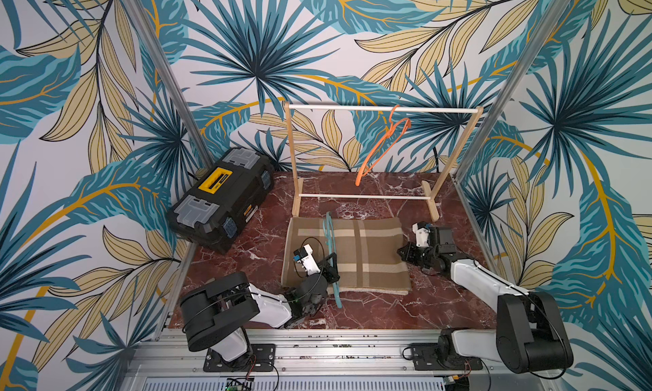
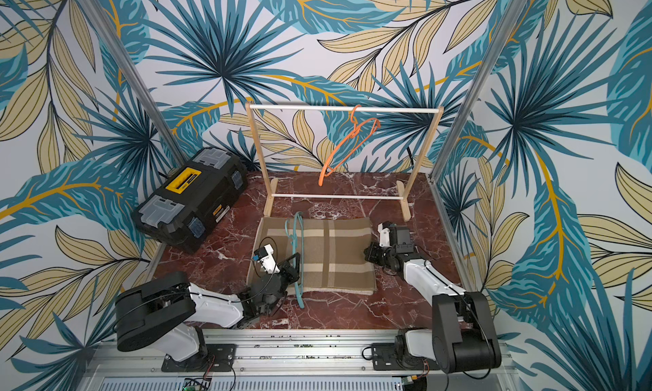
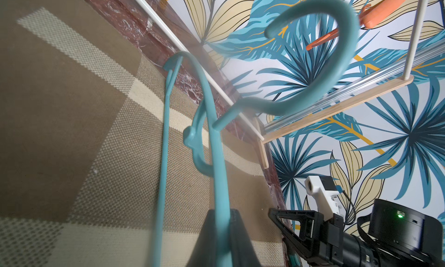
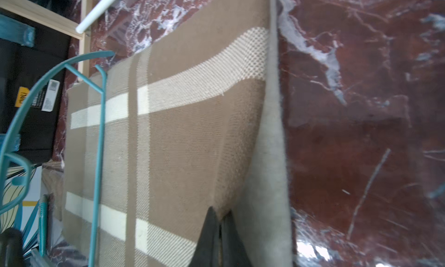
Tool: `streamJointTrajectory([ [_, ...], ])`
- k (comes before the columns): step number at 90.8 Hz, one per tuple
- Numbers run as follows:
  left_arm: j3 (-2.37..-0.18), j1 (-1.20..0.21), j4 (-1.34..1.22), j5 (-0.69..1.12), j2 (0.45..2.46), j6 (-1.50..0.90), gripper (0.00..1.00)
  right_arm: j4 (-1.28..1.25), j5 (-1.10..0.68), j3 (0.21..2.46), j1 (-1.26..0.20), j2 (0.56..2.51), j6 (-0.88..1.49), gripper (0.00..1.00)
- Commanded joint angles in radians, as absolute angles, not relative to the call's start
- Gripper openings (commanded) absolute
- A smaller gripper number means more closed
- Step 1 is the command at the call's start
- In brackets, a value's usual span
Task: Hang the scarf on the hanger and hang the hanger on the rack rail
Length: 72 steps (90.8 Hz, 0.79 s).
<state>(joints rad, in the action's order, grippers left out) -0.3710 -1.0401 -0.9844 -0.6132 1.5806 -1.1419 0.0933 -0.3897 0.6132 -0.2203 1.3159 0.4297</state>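
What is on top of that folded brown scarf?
A teal hanger, gripped by the left pincer, is over the scarf; whether they touch is unclear. The right pincer pinches the scarf's edge. The table beneath is covered.

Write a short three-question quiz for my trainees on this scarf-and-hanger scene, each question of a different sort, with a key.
1. True or false: the right pincer is shut on an edge of the scarf.
2. The rack hanger hooks over the top rail. Its colour? A) orange B) teal C) black
3. Fill in: the left pincer is shut on the ____.

Key: 1 true. 2 A. 3 teal hanger.
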Motion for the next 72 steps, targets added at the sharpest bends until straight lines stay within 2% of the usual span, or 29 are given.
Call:
streamJointTrajectory([
  [1, -0.359, -1.045, -0.946, -0.593, 1.593, -1.149, 0.0, 0.142, -0.454, 0.683, -0.272, 1.28, 0.424, 0.0],
  [16, -0.359, -1.044, -0.918, -0.581, 1.581, -1.136, 0.0, 0.121, -0.506, 0.792, -0.414, 1.329, 0.452, 0.0],
  [36, -0.361, -1.045, -0.888, -0.568, 1.565, -1.124, 0.0, -0.126, -0.649, 0.939, -0.611, 1.522, 0.536, 0.0],
  [72, -0.336, -1.043, -0.882, -0.57, 1.562, -1.126, 0.0, -0.94, -0.846, 0.715, -0.639, 1.841, 0.916, 0.0],
])
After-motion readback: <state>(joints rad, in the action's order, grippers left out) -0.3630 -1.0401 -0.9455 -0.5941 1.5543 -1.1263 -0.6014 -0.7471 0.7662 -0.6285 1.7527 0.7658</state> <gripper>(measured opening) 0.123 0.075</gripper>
